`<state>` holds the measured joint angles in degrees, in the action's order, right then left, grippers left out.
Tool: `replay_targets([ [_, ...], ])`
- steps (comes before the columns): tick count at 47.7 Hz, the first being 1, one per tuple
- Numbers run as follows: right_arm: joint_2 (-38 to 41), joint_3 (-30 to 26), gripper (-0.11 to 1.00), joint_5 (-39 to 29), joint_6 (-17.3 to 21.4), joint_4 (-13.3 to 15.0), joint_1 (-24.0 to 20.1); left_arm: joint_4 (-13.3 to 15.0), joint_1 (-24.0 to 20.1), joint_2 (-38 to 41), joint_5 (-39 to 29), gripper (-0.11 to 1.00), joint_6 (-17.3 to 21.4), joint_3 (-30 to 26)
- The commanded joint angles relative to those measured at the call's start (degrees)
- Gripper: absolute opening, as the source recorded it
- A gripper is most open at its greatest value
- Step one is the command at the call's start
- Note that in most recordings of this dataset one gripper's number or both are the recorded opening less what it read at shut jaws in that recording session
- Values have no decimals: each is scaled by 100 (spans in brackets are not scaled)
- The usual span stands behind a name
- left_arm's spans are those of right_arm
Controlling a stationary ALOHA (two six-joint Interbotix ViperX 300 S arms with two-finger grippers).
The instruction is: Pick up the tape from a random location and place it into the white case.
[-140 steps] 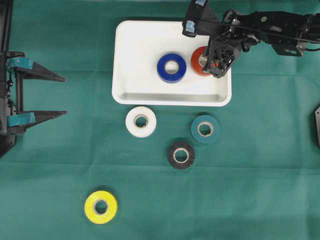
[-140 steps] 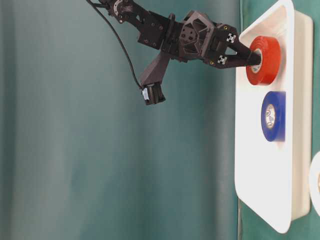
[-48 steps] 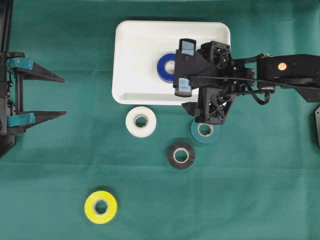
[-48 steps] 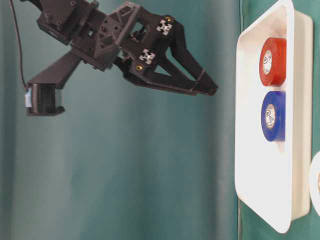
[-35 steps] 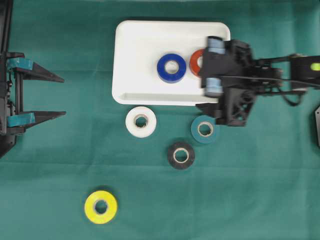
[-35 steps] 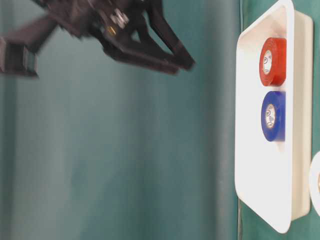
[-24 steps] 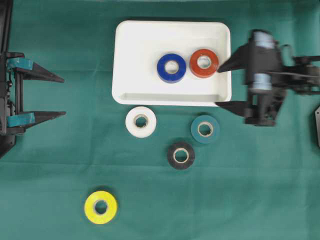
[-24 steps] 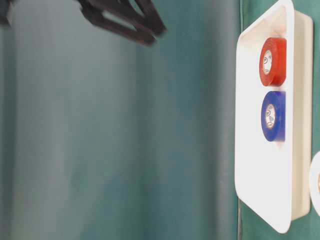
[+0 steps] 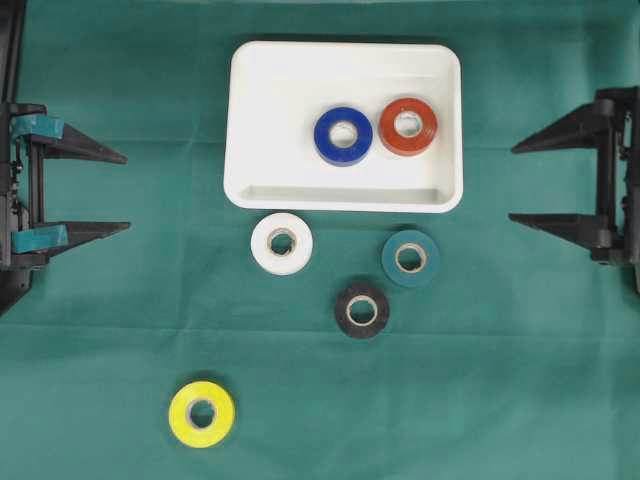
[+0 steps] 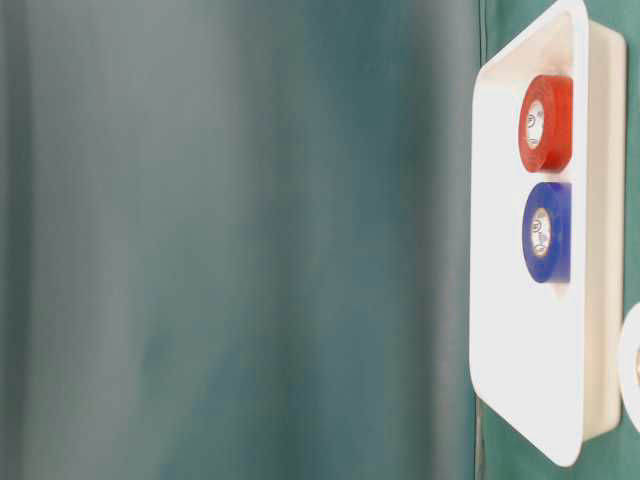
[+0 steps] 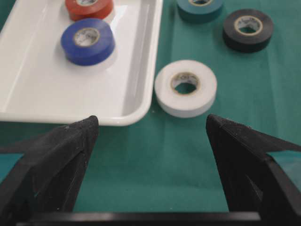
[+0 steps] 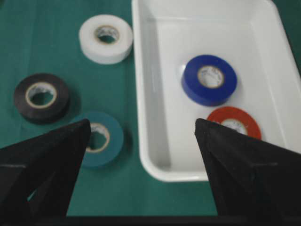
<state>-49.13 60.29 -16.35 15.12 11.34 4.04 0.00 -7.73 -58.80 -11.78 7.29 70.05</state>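
Note:
The white case [image 9: 270,100] [image 10: 510,340] [image 11: 37,89] [image 12: 160,84] lies at the top centre of the green cloth. Inside it lie a blue tape roll [image 9: 343,135] [image 10: 546,232] [image 11: 88,41] [image 12: 209,79] and a red tape roll [image 9: 408,126] [image 10: 546,123] [image 11: 89,7] [image 12: 233,122]. Below the case lie a white roll [image 9: 282,243] [image 11: 186,87] [image 12: 106,38], a teal roll [image 9: 410,259] [image 11: 200,8] [image 12: 98,139], a black roll [image 9: 362,310] [image 11: 248,29] [image 12: 42,97] and a yellow roll [image 9: 202,413]. My left gripper [image 9: 125,192] [image 11: 150,125] stands open and empty at the left edge. My right gripper [image 9: 513,183] [image 12: 142,127] stands open and empty at the right edge.
Green cloth covers the whole table. The table-level view shows mostly a dark green backdrop, with the edge of the white roll [image 10: 633,365] at its right border.
The right arm let go of the red roll in the case, rose, and pulled back to the right edge with its jaws open. The left arm has not moved.

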Motion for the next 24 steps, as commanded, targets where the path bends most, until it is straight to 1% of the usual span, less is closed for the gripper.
replay_targets([
  [1,-158,202,88,246,0,-9,-18,9,-9,26,18,93,9,-97],
  [8,-334,598,88,510,0,-26,-9,0,-9,26,-9,93,9,-97],
  [16,-325,958,87,853,0,-97,-18,9,-9,26,-26,93,9,-88],
  [24,-308,993,85,940,0,-88,-18,9,-9,26,-26,93,9,-97],
])
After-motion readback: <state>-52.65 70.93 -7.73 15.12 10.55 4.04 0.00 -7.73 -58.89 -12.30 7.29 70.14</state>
